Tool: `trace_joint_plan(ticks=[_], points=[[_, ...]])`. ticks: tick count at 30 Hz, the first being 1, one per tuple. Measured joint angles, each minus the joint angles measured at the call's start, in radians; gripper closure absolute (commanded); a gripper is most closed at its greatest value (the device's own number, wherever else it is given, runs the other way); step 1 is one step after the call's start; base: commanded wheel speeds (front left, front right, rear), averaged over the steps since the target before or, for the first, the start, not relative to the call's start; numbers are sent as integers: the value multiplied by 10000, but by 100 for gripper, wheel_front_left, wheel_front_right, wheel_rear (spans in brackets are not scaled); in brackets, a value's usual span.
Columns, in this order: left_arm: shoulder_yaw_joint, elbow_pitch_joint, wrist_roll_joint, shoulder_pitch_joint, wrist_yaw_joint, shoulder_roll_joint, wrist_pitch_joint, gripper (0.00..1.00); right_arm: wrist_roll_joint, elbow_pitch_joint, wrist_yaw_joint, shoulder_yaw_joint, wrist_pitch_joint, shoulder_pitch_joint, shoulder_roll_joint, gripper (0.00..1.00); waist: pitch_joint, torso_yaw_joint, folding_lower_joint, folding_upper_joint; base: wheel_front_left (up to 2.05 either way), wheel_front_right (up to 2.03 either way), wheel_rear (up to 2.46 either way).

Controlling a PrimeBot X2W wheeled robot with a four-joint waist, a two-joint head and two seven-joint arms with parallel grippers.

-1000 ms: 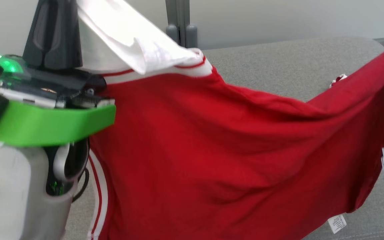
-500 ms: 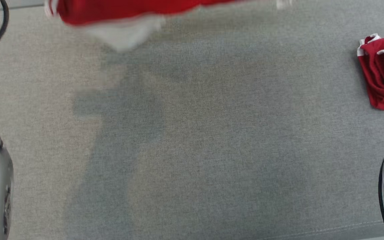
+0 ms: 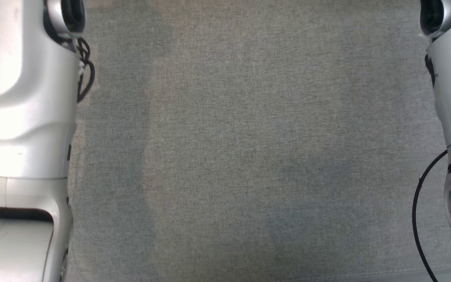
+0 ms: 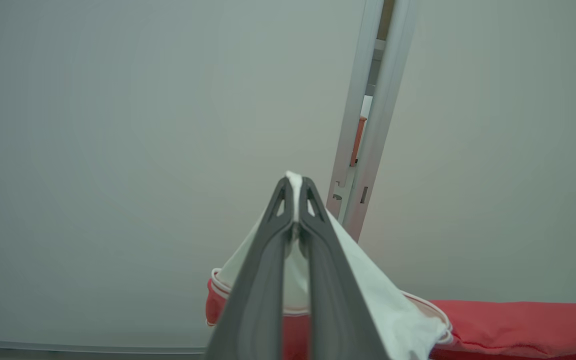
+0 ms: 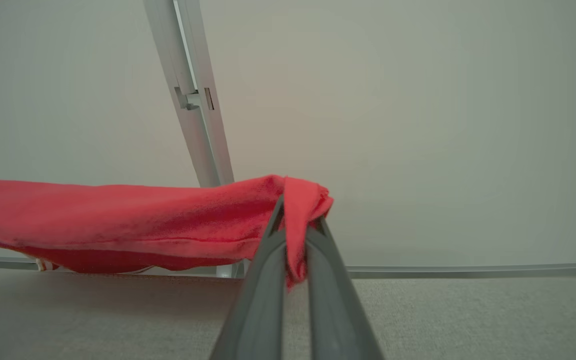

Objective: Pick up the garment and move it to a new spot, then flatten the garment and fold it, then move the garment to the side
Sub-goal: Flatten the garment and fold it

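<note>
L/R end effectors (image 4: pixel 296 185) (image 5: pixel 298 216) clamped tight

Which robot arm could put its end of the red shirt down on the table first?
Probably the right. The right gripper is shut on a corner of the red shirt, with the gray table showing just below it. The left gripper pinches its white cloth and faces mostly wall.

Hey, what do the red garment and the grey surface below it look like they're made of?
The garment looks like soft knit fabric, perhaps cotton jersey: matte red, sagging and creasing where it hangs. The surface looks like woven grey upholstery cloth: matte, with a fine flecked weave.
</note>
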Motion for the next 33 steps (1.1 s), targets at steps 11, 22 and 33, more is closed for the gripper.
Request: trace_joint_plan(ticks=[11, 22, 33], points=[[1275, -2454, 190, 3048, -608, -330, -48, 100, 1975, -6, 0, 825, -422, 1358, -69, 100, 499, 291, -1, 0, 0, 0, 0], [1758, -4711, 209, 7075, -922, -533, -48, 100, 3494, -2821, 0, 1302, -433, 4535, -558, 100, -662, 203, -1, 0, 0, 0, 0], [849, -6435, -508, 11424, -385, -558, -46, 100, 4309, -5354, 0, 861, -431, 9464, -642, 100, -2628, 356, -3, 0, 0, 0, 0]])
